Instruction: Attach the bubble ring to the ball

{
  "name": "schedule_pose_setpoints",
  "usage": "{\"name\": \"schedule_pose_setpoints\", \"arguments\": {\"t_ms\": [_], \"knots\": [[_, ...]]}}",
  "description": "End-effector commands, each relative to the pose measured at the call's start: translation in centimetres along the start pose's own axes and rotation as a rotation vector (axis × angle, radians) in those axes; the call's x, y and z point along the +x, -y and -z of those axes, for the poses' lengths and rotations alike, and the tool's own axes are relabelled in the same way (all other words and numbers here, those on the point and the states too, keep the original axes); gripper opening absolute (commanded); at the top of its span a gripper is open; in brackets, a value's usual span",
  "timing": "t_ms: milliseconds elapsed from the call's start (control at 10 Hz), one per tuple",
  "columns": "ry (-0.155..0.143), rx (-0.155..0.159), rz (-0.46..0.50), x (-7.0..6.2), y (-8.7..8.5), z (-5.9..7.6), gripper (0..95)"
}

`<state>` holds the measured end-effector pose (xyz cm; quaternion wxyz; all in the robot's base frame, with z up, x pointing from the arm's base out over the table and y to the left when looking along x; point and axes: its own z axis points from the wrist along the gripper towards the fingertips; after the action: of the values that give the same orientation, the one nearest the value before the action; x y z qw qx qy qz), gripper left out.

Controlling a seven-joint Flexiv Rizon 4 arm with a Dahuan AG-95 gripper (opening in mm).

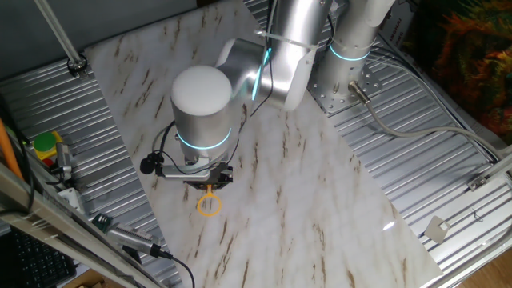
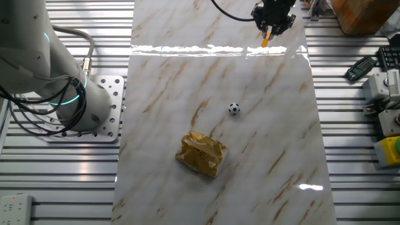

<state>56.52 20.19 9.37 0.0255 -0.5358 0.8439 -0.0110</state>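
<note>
1. Marble-patterned worktop [image 2: 187, 81] with brown veining carries the scene; ribbed metal decking borders it on both sides in each view.
2. Tool [image 1: 210, 182], lower left of centre in one fixed view, sits beneath the arm's white cylindrical wrist. It grips the bubble ring [image 1: 210, 203] by the short handle, so that the orange-yellow hoop hangs just below the jaws. Whether the hoop touches the worktop cannot be told.
3. In the other fixed view the same tool [image 2: 270, 26] appears at the upper right edge of the frame, with only an orange sliver of the ring [image 2: 265, 41] visible under it.
4. Ball [image 2: 234, 108], white with black patches, rests alone right of centre in the other fixed view, well apart from the tool.
5. Crumpled gold foil wrapper [image 2: 201, 154] lies below and left of the ball, near it but not touching.
6. Progress, as judged: the ring is picked up; carrying it across to the ball and fitting the hoop onto it remain undone.
7. View comparison: one fixed view shows the hoop's full outline and the grasp, but the arm and framing hide the ball and wrapper. The other fixed view shows ball, wrapper and the open stretch between ball and tool, yet barely resolves the ring.
</note>
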Motion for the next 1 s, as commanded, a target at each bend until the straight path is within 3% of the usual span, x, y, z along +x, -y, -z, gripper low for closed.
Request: {"name": "schedule_pose_setpoints", "arguments": {"t_ms": [100,300,500,800,1000], "knots": [[-0.023,0.006,0.026,0.13,-0.18,0.12,0.0],[-0.015,0.000,0.034,0.13,-0.18,0.12,0.0],[0.006,0.014,-0.064,0.13,-0.18,0.12,0.0],[0.010,0.031,-0.180,0.13,-0.18,0.12,0.0],[-0.015,0.052,-0.183,0.13,-0.18,0.12,0.0]]}}
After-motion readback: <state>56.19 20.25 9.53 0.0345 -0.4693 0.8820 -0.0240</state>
